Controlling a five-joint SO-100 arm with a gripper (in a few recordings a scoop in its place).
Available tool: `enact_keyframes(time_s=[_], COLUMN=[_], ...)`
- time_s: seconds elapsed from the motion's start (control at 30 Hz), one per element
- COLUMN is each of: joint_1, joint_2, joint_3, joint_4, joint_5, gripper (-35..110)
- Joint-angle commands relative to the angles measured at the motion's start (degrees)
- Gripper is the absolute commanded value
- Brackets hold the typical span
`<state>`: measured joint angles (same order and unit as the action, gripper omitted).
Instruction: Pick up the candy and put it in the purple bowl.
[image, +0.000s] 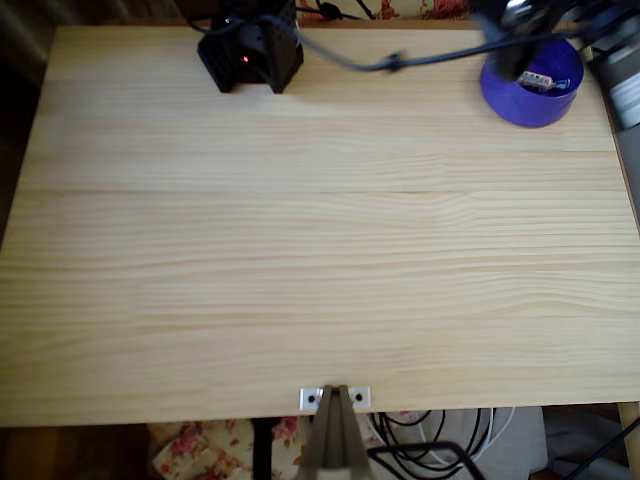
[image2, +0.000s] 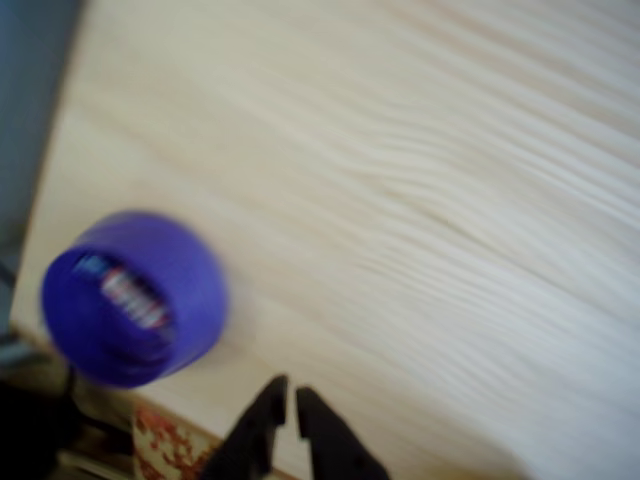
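The purple bowl (image: 520, 100), at about one o'clock in the overhead view, is a saturated bluish purple. The candy (image: 537, 80) in it shows a pale wrapper with red and dark markings. The table (image: 320, 250) is light pine with fine streaked grain. The gripper (image2: 290, 400) is black.

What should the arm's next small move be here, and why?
Probably just pull back toward its rest pose. The candy already lies inside the purple bowl, also seen in the wrist view, and the gripper sits off to the side of the bowl with its fingers nearly together and nothing between them. No other candy shows on the table.
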<state>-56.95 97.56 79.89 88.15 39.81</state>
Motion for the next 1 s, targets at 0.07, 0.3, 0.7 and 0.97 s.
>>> enact_keyframes(time_s=[0.07,0.3,0.7,0.97], joint_1=[14.24,31.11,49.75,62.23], joint_2=[19.78,38.06,49.04,72.60], joint_3=[12.57,31.64,45.79,68.03], joint_4=[1.23,-0.35,-9.58,-13.80], joint_5=[2.11,-2.02,-8.96,-16.35], gripper=[-1,3,-1,-1])
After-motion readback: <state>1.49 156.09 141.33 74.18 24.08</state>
